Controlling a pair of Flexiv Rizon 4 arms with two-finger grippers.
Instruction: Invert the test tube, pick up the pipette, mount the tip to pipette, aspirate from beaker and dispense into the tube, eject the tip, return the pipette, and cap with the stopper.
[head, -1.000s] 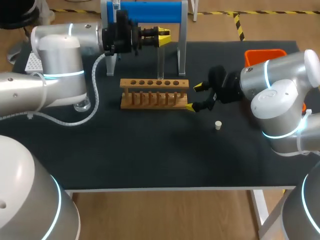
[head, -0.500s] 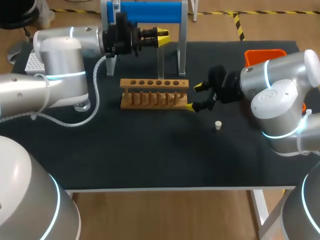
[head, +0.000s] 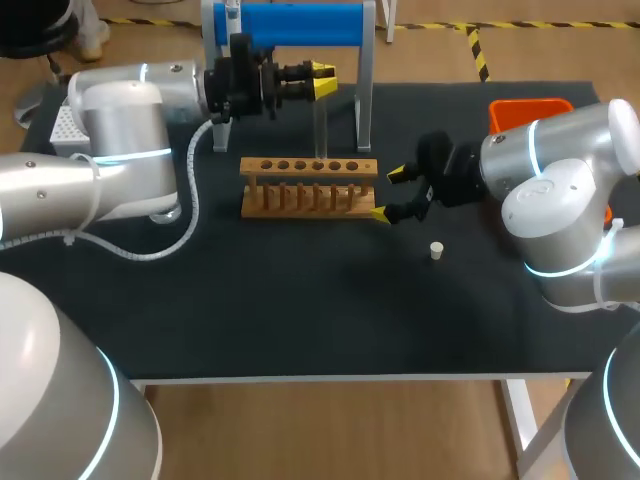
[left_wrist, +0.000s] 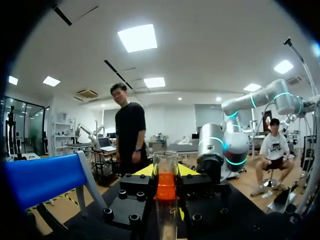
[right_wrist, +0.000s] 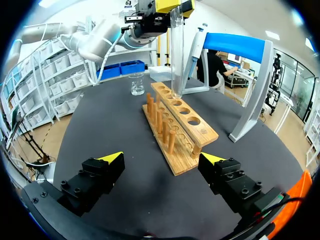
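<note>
My left gripper (head: 318, 80) is shut on a clear test tube (head: 320, 125), holding it upright over the wooden rack (head: 308, 186). In the left wrist view the tube (left_wrist: 166, 200) stands between that gripper's (left_wrist: 166, 175) fingers. Seen from the right wrist, the tube (right_wrist: 176, 55) has its lower end just above a rack (right_wrist: 180, 117) hole. My right gripper (head: 395, 193) stands open by the rack's right end, with nothing between its fingers (right_wrist: 161, 158). A small white stopper (head: 436, 250) lies on the mat in front of it. The pipette (right_wrist: 199, 37) hangs on the blue stand (head: 300, 25).
A glass beaker (right_wrist: 137, 84) stands left of the rack, partly hidden behind my left arm (head: 165, 212) in the head view. An orange bin (head: 530, 108) sits at the back right, and a white tip box (head: 65, 122) at the far left.
The left arm has shifted slightly, bringing its gripper and the tube a little lower and to the left over the rack. The right arm has stayed still.
</note>
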